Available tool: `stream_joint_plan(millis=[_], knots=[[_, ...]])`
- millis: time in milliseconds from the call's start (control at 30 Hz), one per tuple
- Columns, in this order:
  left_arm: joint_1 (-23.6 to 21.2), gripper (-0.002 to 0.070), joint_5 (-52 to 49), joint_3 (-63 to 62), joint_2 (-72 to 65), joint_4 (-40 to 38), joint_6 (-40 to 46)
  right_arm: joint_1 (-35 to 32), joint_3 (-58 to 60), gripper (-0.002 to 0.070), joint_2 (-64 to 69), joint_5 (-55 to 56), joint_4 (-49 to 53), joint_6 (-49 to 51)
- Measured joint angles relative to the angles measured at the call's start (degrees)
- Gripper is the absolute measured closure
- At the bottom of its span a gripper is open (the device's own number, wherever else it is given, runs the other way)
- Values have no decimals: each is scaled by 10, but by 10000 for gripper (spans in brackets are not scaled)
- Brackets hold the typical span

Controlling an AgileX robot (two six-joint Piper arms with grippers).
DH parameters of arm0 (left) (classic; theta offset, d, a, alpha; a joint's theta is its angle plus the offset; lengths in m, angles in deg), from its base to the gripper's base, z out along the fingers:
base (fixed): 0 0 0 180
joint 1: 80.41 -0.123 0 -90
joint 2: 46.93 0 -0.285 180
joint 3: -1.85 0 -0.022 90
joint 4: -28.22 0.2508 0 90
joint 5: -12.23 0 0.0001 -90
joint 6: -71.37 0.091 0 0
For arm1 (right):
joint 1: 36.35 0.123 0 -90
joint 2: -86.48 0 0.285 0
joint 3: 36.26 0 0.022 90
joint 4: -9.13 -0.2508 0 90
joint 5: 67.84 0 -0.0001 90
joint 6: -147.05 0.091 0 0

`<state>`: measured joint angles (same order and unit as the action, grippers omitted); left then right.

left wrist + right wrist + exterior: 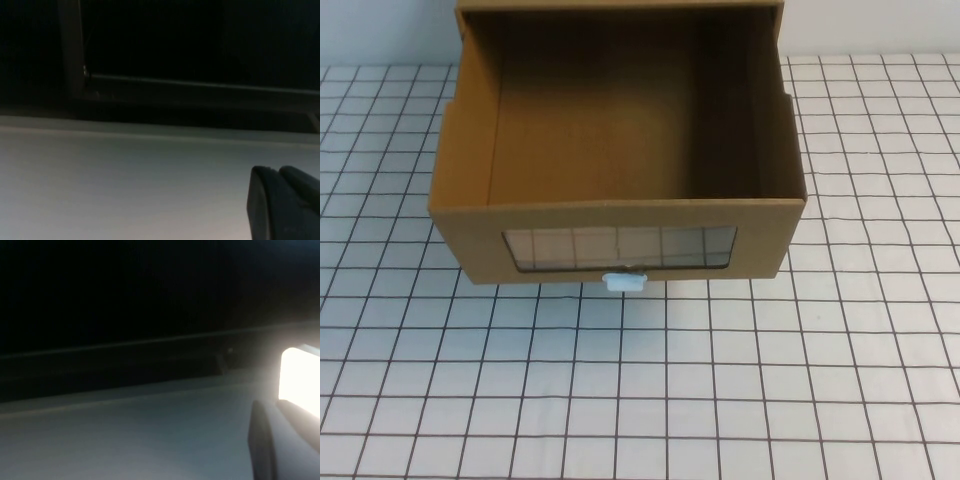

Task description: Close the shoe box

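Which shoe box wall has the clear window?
The front wall, white pull tab below; others plain cardboard. Left tool and right tool sit outside the high view.

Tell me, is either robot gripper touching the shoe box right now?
Apart. The high view shows the shoe box alone on the table, drawer pulled out, no arm near it. Left gripper and right gripper appear only in their wrist views, parked elsewhere.
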<state>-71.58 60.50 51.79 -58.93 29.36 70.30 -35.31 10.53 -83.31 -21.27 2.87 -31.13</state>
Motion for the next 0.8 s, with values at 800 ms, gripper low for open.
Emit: stream_joint_plan(millis=[800], knots=[[0, 680, -429, -436, -404, 0, 5, 0, -556, 689, 524, -567, 8, 72]])
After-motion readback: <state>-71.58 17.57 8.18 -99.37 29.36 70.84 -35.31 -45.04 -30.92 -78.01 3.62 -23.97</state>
